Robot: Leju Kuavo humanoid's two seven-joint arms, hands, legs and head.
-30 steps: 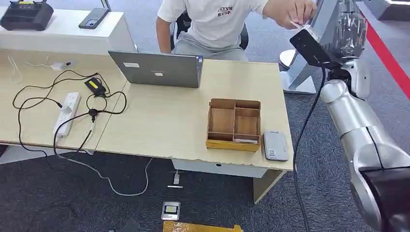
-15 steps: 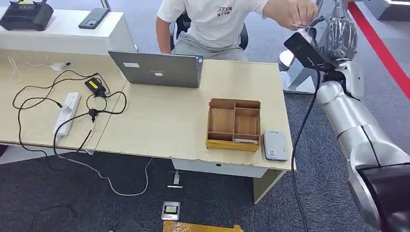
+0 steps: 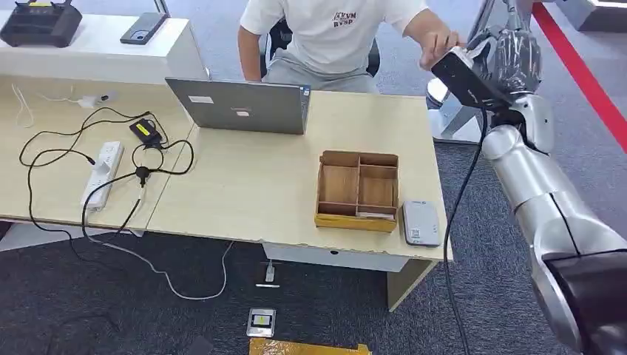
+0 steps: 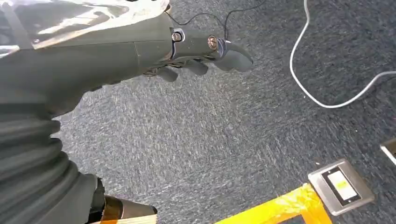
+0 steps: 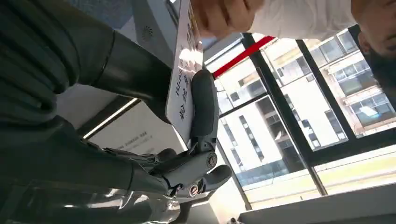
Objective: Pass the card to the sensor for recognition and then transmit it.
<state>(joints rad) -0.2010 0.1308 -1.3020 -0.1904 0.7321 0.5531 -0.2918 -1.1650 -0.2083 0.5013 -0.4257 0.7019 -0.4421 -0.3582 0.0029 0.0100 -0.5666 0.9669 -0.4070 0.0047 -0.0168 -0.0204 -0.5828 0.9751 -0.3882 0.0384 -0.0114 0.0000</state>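
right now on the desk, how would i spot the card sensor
Start at the light wooden desk and go to its front right corner. Beside the wooden divided tray, on its right, lies the card sensor: a flat grey rounded pad, the only grey slab there, unlike the brown compartments.

Head view: high, facing forward and down over the desk [image 3: 244, 192], its far right corner and the carpet beyond the near edge. Left wrist view: close behind the left hand [image 4: 205, 51], facing down at the carpet; floor socket [image 4: 341, 185] shared with head view. Right wrist view: close behind the right hand [image 5: 196, 135], facing upward toward windows
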